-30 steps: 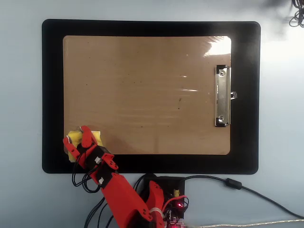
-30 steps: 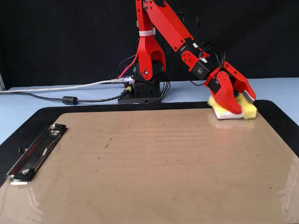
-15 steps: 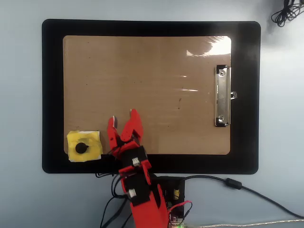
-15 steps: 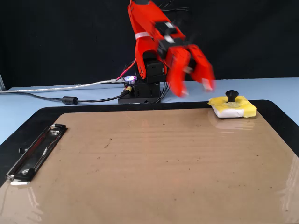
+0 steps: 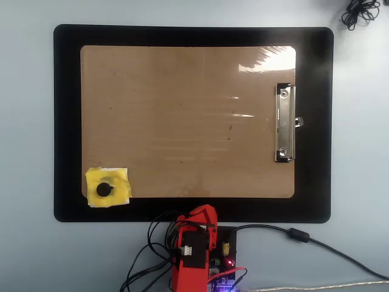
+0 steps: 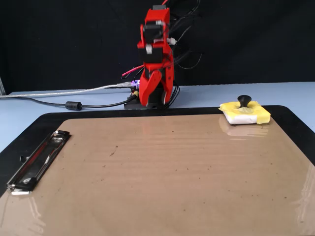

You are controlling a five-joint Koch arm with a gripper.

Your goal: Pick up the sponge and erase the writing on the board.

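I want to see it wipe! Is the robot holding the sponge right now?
No, the sponge lies alone on a corner of the board in the overhead view, and the gripper is folded back at the arm's base.

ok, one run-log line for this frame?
sponge: on board corner, free | writing: none visible | gripper: folded at base, state unclear

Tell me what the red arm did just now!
The pincer let go of the sponge and the arm folded back to its base, off the board. The sponge stayed on the board's corner, and the board and black mat did not move. No writing shows on the board.
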